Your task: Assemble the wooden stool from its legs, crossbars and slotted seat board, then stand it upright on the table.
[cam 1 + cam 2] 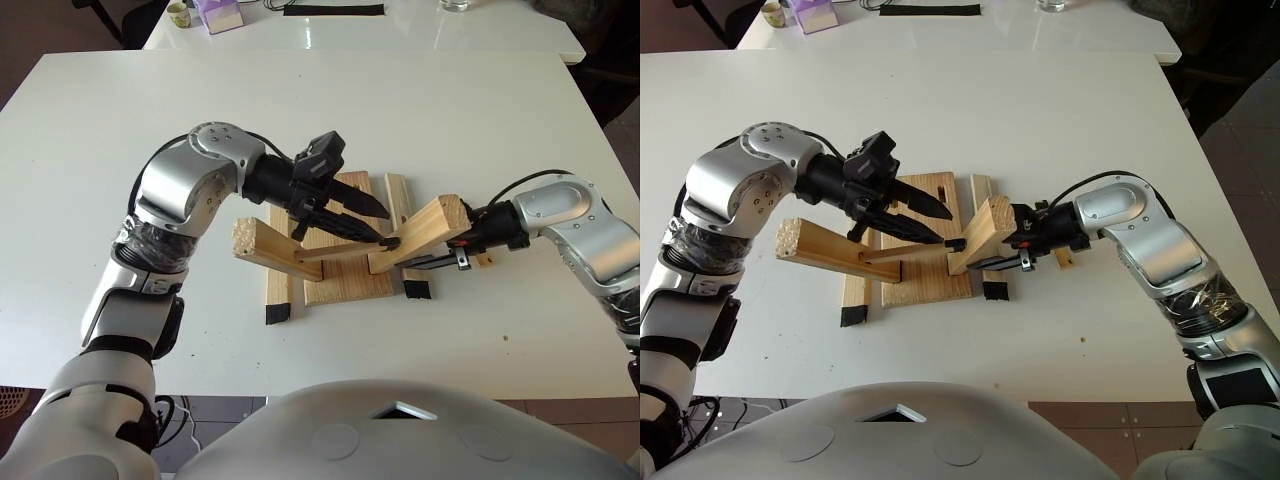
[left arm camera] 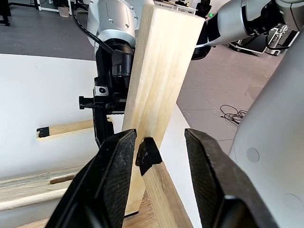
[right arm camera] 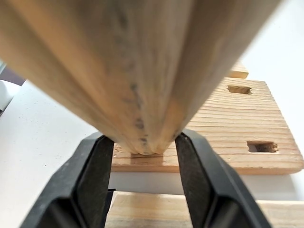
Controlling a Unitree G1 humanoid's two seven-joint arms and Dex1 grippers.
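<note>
The slotted seat board (image 1: 345, 280) lies flat at the table's middle. Over it, a thick wooden leg (image 1: 272, 250) on the left and another thick leg (image 1: 425, 232) on the right are joined by a thin crossbar (image 1: 340, 250) with a black tip (image 2: 148, 154). My left gripper (image 1: 386, 227) is partly open, its fingers (image 2: 114, 166) either side of the crossbar's tip where it meets the right leg (image 2: 161, 71). My right gripper (image 1: 452, 252) is shut on the right leg (image 3: 142, 71), holding it tilted above the board (image 3: 228, 123).
Two thin black-tipped bars (image 1: 278, 300) (image 1: 415, 285) lie along the seat board's sides. A second table at the back carries a purple box (image 1: 218, 15), a cup (image 1: 178, 14) and a black strip (image 1: 333, 10). The white tabletop (image 1: 120, 120) is bare around the parts.
</note>
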